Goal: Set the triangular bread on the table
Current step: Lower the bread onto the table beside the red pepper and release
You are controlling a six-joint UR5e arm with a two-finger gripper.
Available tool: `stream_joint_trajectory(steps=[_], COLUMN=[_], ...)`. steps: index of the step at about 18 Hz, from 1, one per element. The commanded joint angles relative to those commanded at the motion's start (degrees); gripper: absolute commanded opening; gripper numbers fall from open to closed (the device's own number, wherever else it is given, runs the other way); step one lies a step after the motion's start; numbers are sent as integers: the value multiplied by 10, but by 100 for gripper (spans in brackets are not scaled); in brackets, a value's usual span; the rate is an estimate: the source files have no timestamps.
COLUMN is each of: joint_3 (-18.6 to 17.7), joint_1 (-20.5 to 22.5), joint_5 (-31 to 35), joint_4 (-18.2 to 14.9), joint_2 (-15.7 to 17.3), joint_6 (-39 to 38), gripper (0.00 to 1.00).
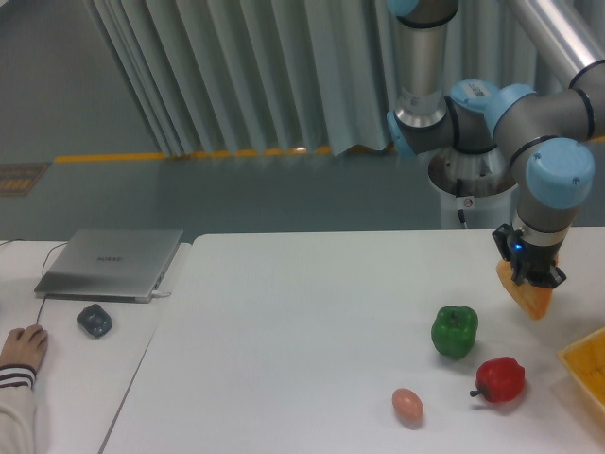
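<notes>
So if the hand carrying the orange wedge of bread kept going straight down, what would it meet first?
Probably bare white tabletop: the hand holds the golden-orange wedge-shaped bread, and nothing shows directly below. The green bell pepper sits off to one side, though depth is uncertain.

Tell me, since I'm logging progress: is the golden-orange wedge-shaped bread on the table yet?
No. The golden-orange wedge-shaped bread hangs in the gripper, above the white table.

A robotics lab: an industrial arm on a pedestal stands behind a plain white table, with grey curtains, yellow floor tape, and a side desk holding a laptop.
</notes>
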Motion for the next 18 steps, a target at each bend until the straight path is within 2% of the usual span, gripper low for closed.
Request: stream_joint_trajectory(steps=[4, 5, 6, 8, 10, 12, 16, 18], joint_3=[5, 4, 1, 0, 0, 0, 4, 5], joint_1=[0, 0, 0, -3, -5, -6, -15, -15], joint_5=[1, 3, 9, 28, 30, 29, 26, 25], joint_4=[33, 40, 40, 40, 40, 47, 87, 97], joint_2=[-5, -6, -6, -8, -9, -9, -9, -7], joint_6=[4, 4, 6, 10, 10, 10, 9, 9], gripper=[35, 58, 72, 82, 100, 100, 100, 100])
